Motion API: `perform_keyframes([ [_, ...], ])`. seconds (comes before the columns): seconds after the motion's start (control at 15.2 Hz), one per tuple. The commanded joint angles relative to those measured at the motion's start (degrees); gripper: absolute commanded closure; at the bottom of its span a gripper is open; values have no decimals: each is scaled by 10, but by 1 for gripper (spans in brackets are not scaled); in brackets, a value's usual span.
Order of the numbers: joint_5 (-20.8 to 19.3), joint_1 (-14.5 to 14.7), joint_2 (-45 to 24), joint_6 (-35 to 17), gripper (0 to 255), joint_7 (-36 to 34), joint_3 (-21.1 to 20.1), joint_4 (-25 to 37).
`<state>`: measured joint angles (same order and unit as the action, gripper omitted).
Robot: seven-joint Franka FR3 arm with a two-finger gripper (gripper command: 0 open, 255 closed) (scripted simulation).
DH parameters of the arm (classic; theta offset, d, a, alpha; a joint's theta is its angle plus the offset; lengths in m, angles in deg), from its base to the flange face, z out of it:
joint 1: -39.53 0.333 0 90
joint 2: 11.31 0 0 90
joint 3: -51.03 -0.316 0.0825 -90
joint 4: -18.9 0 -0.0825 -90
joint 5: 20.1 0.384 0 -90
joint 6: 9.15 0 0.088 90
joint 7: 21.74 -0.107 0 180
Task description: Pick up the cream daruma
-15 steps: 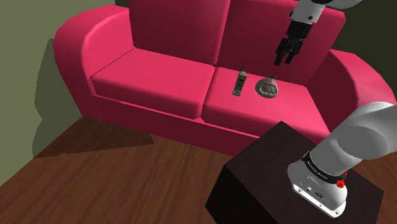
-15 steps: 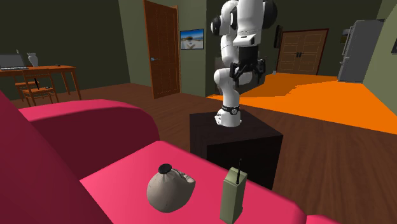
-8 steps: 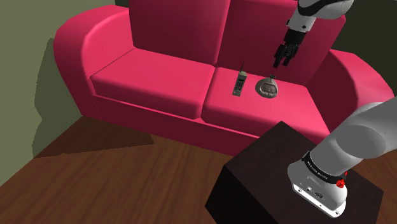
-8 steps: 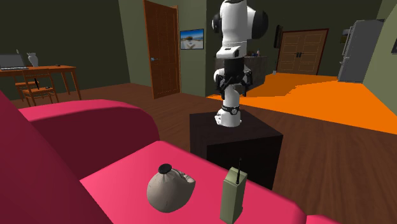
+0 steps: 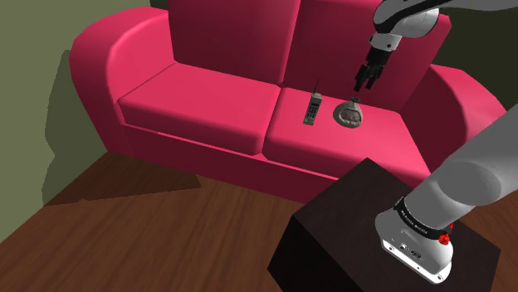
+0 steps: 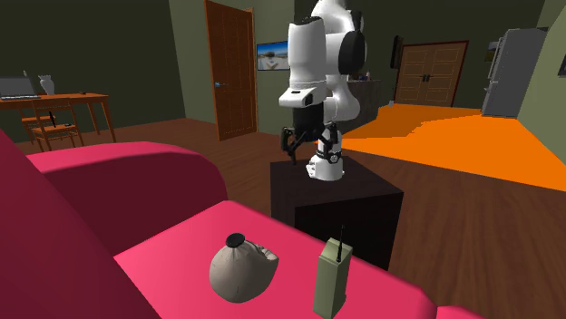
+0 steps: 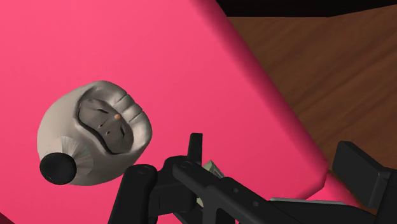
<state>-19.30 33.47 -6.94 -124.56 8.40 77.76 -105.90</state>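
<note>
Hovering over the sofa seat, my end effector (image 5: pixel 363 80) has its two fingers (image 7: pixel 361 173) standing apart, with nothing between them. The cream-grey daruma (image 7: pixel 95 133) lies on the seat cushion of the crimson sofa (image 5: pixel 199 99), below my end effector and well apart from it. Its carved face is turned up toward me and there is a dark knob at one end. It sits off to the side of one finger rather than in the gap. An olive walkie-talkie (image 5: pixel 312 109) with a black antenna lies near the daruma on the same cushion.

I judge this to be the approach step: nothing is grasped and the descent is not yet made. The next move calls for shifting sideways until the daruma is centred between the fingers, then lowering around its rounded body and closing. The shape looks smooth and bulbous, so I expect a grip across its widest part to hold best, and I should keep clear of the walkie-talkie.
</note>
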Motion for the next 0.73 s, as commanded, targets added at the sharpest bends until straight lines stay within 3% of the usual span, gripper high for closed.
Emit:
perform_keyframes([
  [0.0,20,-7,-48,-13,0,32,13,30],
  [0.33,77,-37,-161,-29,0,103,26,113],
  [0.66,130,-86,-274,-26,0,160,19,217],
])
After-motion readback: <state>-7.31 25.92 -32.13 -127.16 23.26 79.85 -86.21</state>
